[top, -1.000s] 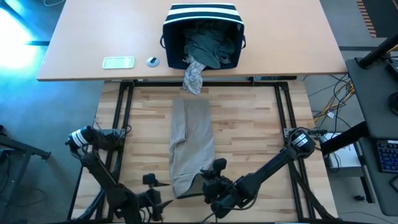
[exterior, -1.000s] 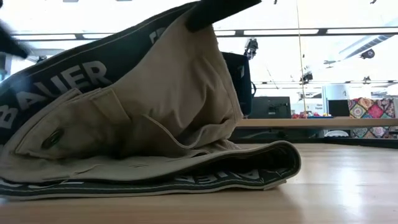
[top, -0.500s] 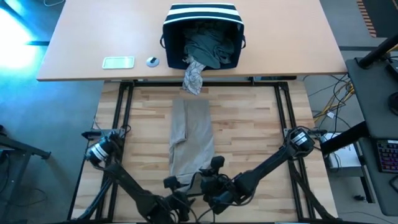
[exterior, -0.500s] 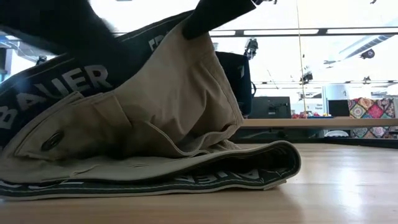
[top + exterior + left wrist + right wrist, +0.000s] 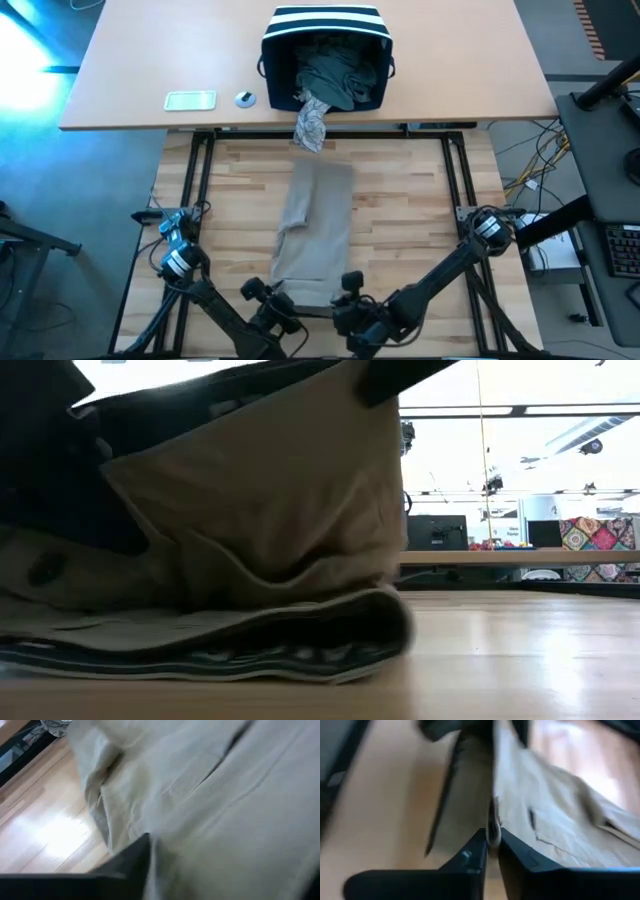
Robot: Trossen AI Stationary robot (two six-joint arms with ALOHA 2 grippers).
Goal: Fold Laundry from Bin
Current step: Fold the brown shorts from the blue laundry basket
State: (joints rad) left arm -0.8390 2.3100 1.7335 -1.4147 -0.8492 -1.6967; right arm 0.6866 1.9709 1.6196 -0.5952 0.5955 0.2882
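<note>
A tan garment [image 5: 315,220] lies lengthwise down the middle of the wooden table. Its near end is raised in a hump [image 5: 270,510] over a lower layer with a dark printed band [image 5: 250,655]. My right gripper [image 5: 350,285] is shut on that near end. My left gripper [image 5: 268,298] sits close against the garment's near left part, where tan cloth [image 5: 210,805] fills its wrist view. The bin [image 5: 325,20] lies tipped on the far table with dark laundry [image 5: 335,75] inside. A grey-white patterned piece [image 5: 312,122] hangs out over its rim. My right gripper pinches an edge of the tan garment [image 5: 493,827] at its near end between its two fingertips, slanting down from the near right. The held layer is lifted off the table. The lower layer and the far length rest on the wood.
A pale flat case [image 5: 190,100] and a small round thing [image 5: 245,98] lie on the far table, left of the bin. Bare wood [image 5: 420,220] shows on both sides of the garment.
My left arm has swung in from the near left and come down at the garment's near end, now hiding part of the printed band in the low view. My right gripper has drawn the raised layer toward the table's near edge, and the whole garment has shifted a little to the right.
</note>
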